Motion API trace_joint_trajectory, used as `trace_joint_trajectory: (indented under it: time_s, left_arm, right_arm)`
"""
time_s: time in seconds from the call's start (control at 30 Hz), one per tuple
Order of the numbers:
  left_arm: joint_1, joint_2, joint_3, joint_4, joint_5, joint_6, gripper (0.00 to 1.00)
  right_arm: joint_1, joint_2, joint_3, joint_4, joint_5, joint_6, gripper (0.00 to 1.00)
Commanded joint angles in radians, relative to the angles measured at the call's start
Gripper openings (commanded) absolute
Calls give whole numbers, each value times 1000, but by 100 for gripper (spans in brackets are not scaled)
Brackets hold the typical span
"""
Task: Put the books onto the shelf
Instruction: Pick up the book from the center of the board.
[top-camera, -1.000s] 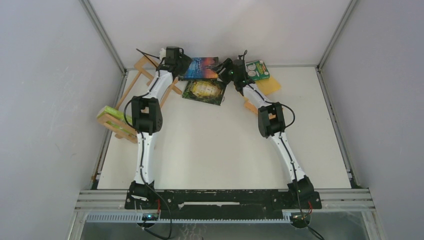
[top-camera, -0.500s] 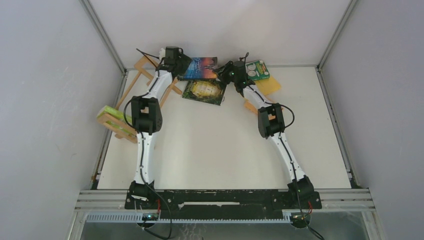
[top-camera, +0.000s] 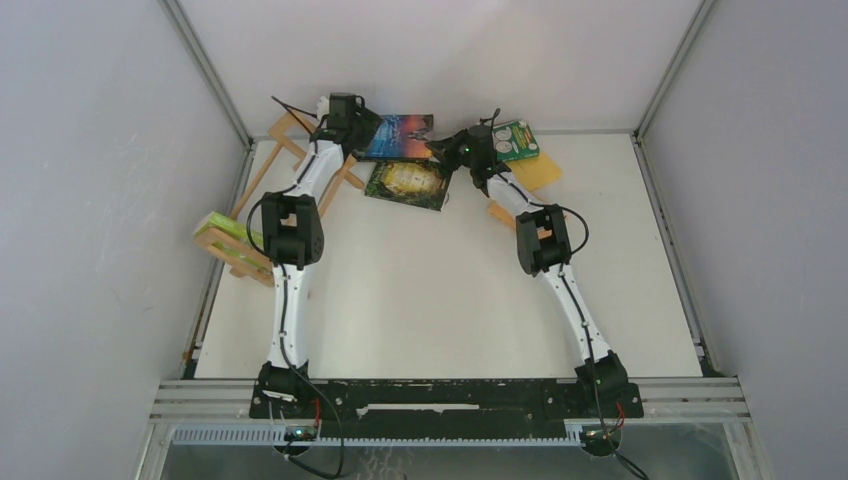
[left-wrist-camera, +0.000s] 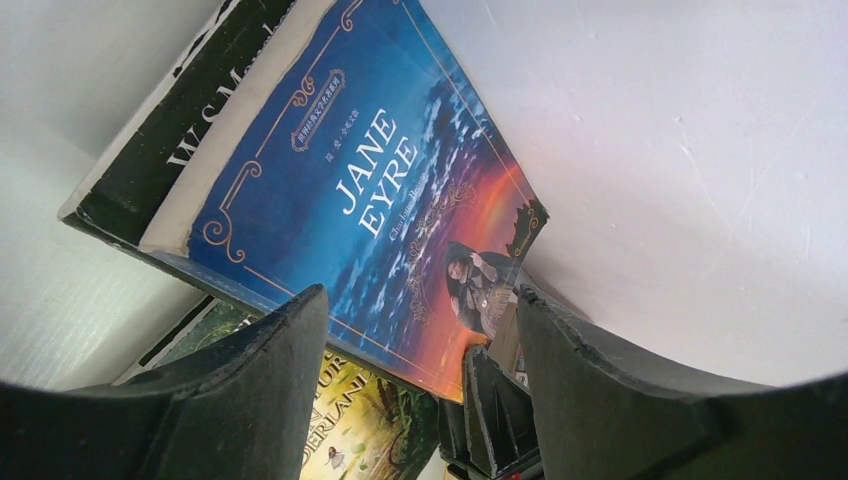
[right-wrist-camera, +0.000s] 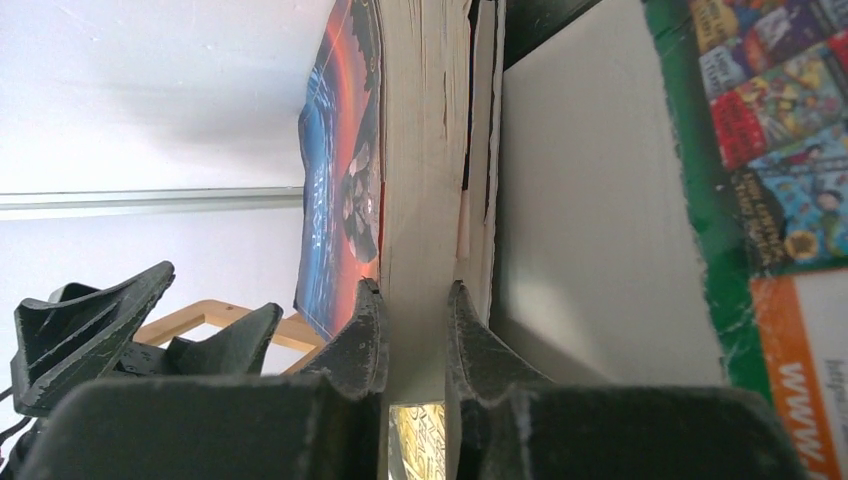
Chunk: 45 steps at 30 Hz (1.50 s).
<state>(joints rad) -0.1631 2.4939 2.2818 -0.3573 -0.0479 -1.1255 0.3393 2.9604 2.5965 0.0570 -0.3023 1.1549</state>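
- Task is standing at an early stage: only the lime-green book (top-camera: 213, 224) appears to be sitting at the near end of the shelf (top-camera: 240, 262), which is lying along the left edge of the table (top-camera: 420, 300).
- The remaining books in view are lying at the far side of the table, well apart from that end of the shelf: the blue book (top-camera: 402, 136), the black book (top-camera: 408, 182) just in front of it, the green book (top-camera: 516, 140) and the yellow book (top-camera: 542, 173) to the right.
- In the left wrist view the blue book is resting on another black volume (left-wrist-camera: 165, 150). None of these are shelved, so most of the work is remaining.
- My right gripper (right-wrist-camera: 412, 300) is standing nearly closed, and is clamping the page edge of the blue book between its fingers. In my judgement this grip is looking secure.
- My left gripper (left-wrist-camera: 420, 300) is standing wide open, is gripping nothing, and is hovering just over the blue book's cover.
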Motion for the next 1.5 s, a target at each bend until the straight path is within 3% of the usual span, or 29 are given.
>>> trace_joint_trajectory:
  time_s: [0.0,1.0,1.47]
  left_arm:
    - [7,-64,-8,9,0,7,73]
    - [-9,-203,-140,40,-12,23,74]
    - [-40,-191,-80,23,-12,14,75]
  right_arm:
    - [-15,-107,-65,23,-51,32,0]
    - [-81,-594,-703,189,-63,-121,0]
    - [-195,-987,-1113,250,-35,-202,0]
